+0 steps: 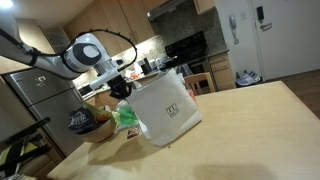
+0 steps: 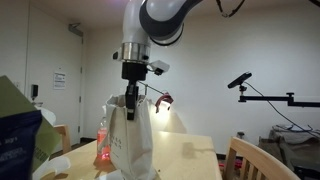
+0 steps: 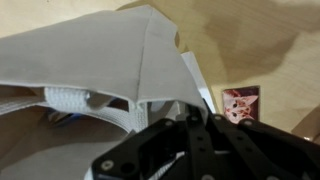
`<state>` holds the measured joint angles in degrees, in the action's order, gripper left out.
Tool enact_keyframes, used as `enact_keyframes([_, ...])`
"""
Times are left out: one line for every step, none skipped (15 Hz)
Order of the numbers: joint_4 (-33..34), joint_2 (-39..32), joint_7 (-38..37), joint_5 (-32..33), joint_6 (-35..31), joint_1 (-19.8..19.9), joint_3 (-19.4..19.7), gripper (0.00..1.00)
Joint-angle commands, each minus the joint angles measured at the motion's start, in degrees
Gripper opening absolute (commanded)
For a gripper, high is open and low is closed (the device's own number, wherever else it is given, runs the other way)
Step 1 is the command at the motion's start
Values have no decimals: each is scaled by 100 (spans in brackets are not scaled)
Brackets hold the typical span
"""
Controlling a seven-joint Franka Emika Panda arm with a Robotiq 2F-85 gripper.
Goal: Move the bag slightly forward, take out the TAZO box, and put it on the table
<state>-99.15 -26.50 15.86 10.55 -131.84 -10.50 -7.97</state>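
The large white cloth tote bag (image 1: 170,110) stands on the light tan wooden table (image 1: 255,115), and in an exterior view it is a little tilted. The black gripper (image 2: 131,100) hangs from above at the top rim of the bag. Its jaws are closed narrow and seem to pinch the cloth edge. A red-pink bottle (image 2: 102,150) stands just beside the bag. In the wrist view, a small pinkish card (image 3: 240,103) lies on the table near the bag.
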Motion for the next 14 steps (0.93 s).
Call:
enact_keyframes([-623,414,505,-593,-153,338,-333,1])
enact_keyframes([-718,454,627,-748,-135,397,-398,1])
enact_keyframes([-813,506,778,-915,-83,460,-473,1])
enact_keyframes([-947,608,902,-1038,-25,509,-522,1])
enact_keyframes([-1069,710,1035,-1198,5,575,-579,1])
enact_keyframes([-1210,861,1104,-1273,47,605,-589,1])
enact_keyframes([-1322,991,1165,-1329,71,632,-588,1])
enact_keyframes([-1422,1126,1216,-1372,106,652,-585,1])
enact_keyframes([-1509,1242,1258,-1433,138,662,-579,1])
enact_keyframes([-1599,1381,1303,-1443,201,658,-560,1])
enact_keyframes([-1685,1510,1339,-1471,258,655,-549,1])
enact_keyframes([-1772,1638,1374,-1515,286,654,-546,1])
enact_keyframes([-1862,1752,1442,-1567,311,645,-544,1])
enact_keyframes([-1940,1842,1448,-1574,337,615,-522,1])
